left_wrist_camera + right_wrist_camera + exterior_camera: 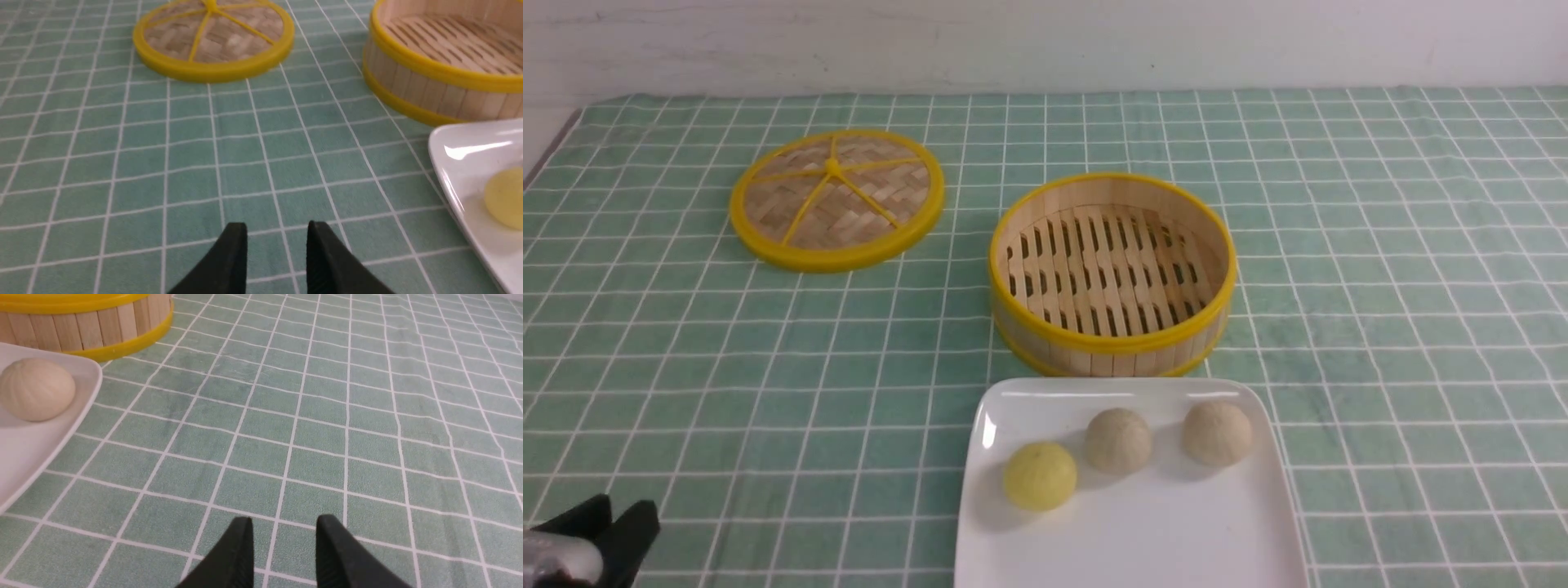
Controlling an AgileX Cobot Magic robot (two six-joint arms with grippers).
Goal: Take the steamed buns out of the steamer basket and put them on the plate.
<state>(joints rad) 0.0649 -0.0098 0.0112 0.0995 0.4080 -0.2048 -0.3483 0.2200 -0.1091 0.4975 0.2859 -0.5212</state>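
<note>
Three steamed buns sit on the white plate (1143,539) at the front: a pale yellow one (1040,476) and two beige ones (1118,441) (1216,434). The bamboo steamer basket (1094,355) stands just behind the plate and holds nothing. My left gripper (623,508) is low at the front left, open and empty, well left of the plate; in the left wrist view (277,228) only cloth shows between its tips. My right gripper (284,522) is open and empty over bare cloth, right of the plate (24,449) and a beige bun (36,388); it is out of the front view.
The flat woven lid (836,198) with yellow rim and spokes lies at the back left. A green checked cloth (1380,286) covers the table. A white wall runs along the back edge.
</note>
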